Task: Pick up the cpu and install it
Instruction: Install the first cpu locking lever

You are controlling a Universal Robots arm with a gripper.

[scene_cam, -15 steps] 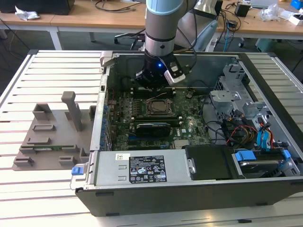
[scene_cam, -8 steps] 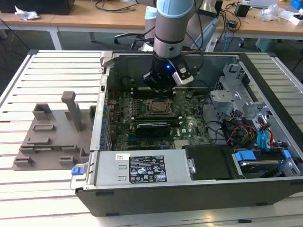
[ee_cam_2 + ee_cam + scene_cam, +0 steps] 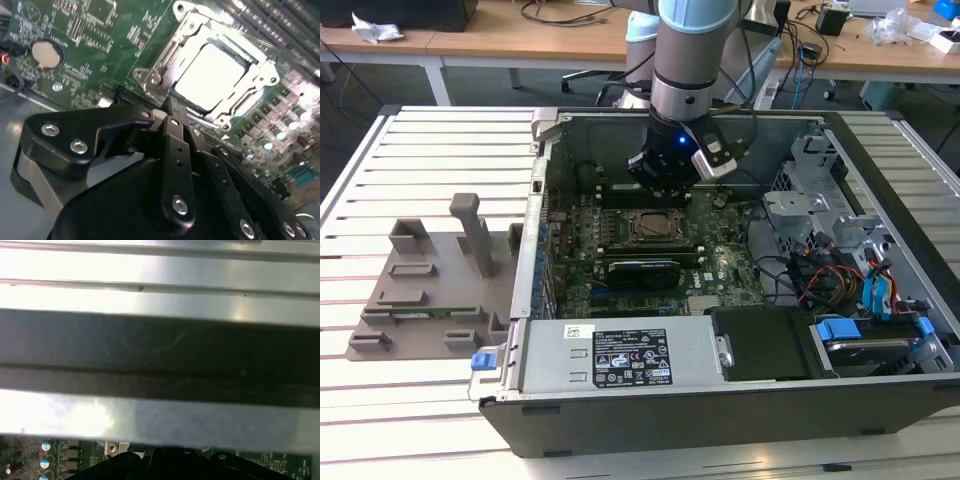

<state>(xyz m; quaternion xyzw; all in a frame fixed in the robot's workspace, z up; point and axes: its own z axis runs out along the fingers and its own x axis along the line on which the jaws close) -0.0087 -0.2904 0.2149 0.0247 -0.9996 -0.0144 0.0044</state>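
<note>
Black linkages of the claw (image 3: 172, 112) fill the foreground in the second wrist view, fingers clenched together on nothing. Just beyond their tip the cpu (image 3: 210, 75) lies flat inside the socket frame (image 3: 150, 77) on the green motherboard (image 3: 90, 45). Steel walls of the computer case (image 3: 535, 200), lying open on the slatted desk (image 3: 420, 150), hem the arm in closely.

A robotics lab: an opened black desktop computer case (image 3: 740, 400) on a white slatted metal table (image 3: 420, 140), cable-strewn wooden workbenches (image 3: 520, 40) behind.
</note>
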